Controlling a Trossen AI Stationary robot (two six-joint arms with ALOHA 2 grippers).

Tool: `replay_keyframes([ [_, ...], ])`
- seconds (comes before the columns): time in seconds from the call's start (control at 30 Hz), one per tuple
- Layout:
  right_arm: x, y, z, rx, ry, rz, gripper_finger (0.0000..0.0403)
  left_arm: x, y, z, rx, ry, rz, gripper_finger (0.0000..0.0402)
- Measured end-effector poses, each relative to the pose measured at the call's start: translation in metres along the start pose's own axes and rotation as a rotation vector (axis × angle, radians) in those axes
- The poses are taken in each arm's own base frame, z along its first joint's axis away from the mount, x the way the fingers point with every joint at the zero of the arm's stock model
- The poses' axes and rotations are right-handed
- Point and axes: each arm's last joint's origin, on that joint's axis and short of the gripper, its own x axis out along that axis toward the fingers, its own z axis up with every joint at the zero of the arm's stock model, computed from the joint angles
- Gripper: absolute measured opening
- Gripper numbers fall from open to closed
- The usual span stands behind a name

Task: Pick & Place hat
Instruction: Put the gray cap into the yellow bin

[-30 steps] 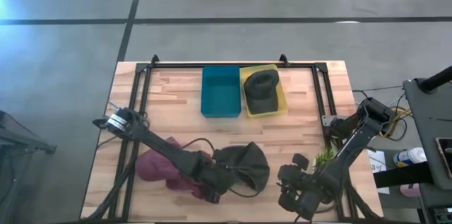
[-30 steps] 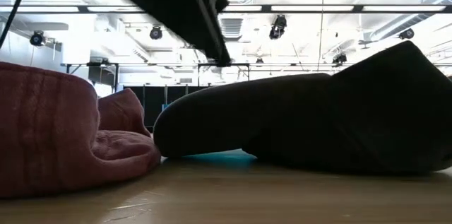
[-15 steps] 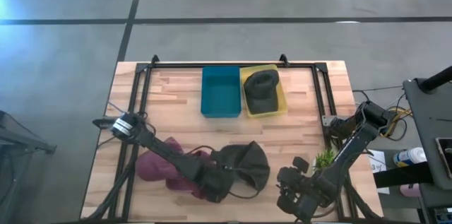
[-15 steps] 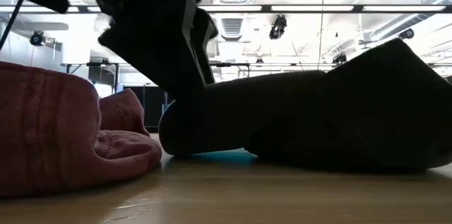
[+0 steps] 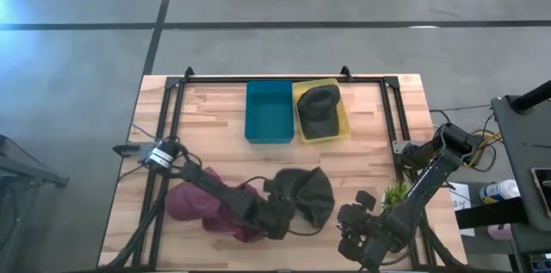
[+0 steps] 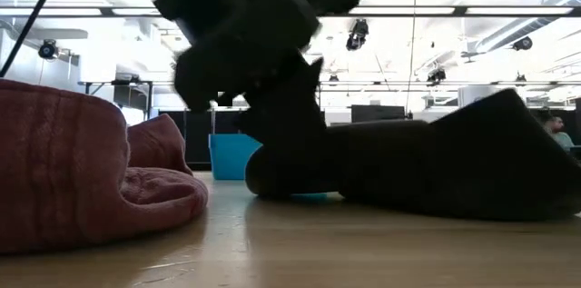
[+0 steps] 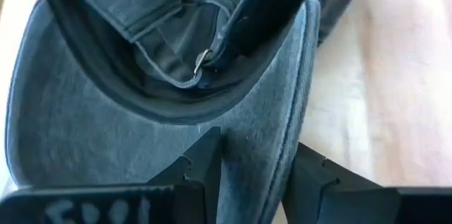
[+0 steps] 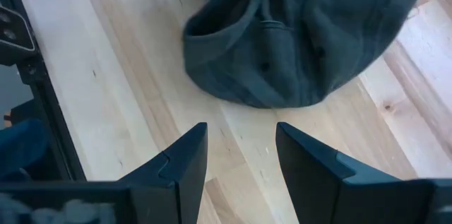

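Observation:
A dark grey cap [image 5: 303, 197] lies on the table near its near edge, with its strap and buckle [image 7: 203, 60] showing in the left wrist view. My left gripper [image 5: 277, 217] is at the cap's left side, still open around its brim. In the low view the gripper [image 6: 272, 97] stands over the cap [image 6: 445, 165]. A maroon cloth hat [image 5: 196, 207] rests on the table to the left, under my left arm. My right gripper [image 5: 357, 237] hovers open to the right of the cap, touching nothing. My left gripper [image 7: 254, 159] has the cap's brim [image 7: 248, 136] between its two fingers, which stand one on each face of the brim. It comes from the table's left, slanting down. The cap's crown rests on the table.
A blue bin [image 5: 269, 111] and a yellow bin [image 5: 343, 123] holding another dark cap [image 5: 318, 106] stand at the far edge. A black frame [image 5: 172, 101] runs along the table's sides. A small green plant [image 5: 396, 192] sits near the right edge. Bare wood lies between bins and cap.
My left gripper has moved toward the table's right and down, onto the cap's left side. The cap has slid a little toward the right, its left edge drawn in. My right arm has kept still.

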Motion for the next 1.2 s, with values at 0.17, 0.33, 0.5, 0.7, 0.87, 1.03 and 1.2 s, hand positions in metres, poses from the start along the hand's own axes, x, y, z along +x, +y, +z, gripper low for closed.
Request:
replay_keyframes([
  [0.17, -0.002, 0.001, -0.003, -0.016, 0.001, 0.005, 0.0162, -0.001, 0.003, 0.002, -0.059, -0.012, 0.022, 0.0049],
  [0.33, -0.009, 0.002, -0.014, -0.024, 0.006, 0.021, 0.0158, -0.011, 0.010, 0.015, -0.141, -0.045, 0.007, 0.0011],
  [0.5, -0.021, 0.001, -0.034, 0.006, 0.017, 0.013, 0.0143, -0.028, 0.028, 0.040, -0.389, -0.133, -0.062, 0.0006],
  [0.7, -0.044, -0.006, -0.058, 0.178, -0.099, 0.033, 0.0117, -0.052, 0.080, 0.078, -0.790, -0.411, -0.207, 0.0006],
  [0.87, -0.059, -0.019, -0.068, 0.372, -0.277, 0.055, 0.0095, -0.065, 0.131, 0.099, -1.036, -0.731, -0.312, 0.0005],
  [1.03, -0.059, -0.025, -0.063, 0.466, -0.329, 0.026, 0.0079, -0.053, 0.175, 0.093, -1.206, -0.914, -0.365, 0.0005],
  [1.2, -0.053, -0.030, -0.047, 0.494, -0.346, -0.039, 0.0068, -0.026, 0.210, 0.068, -1.377, -0.955, -0.379, 0.0005],
])
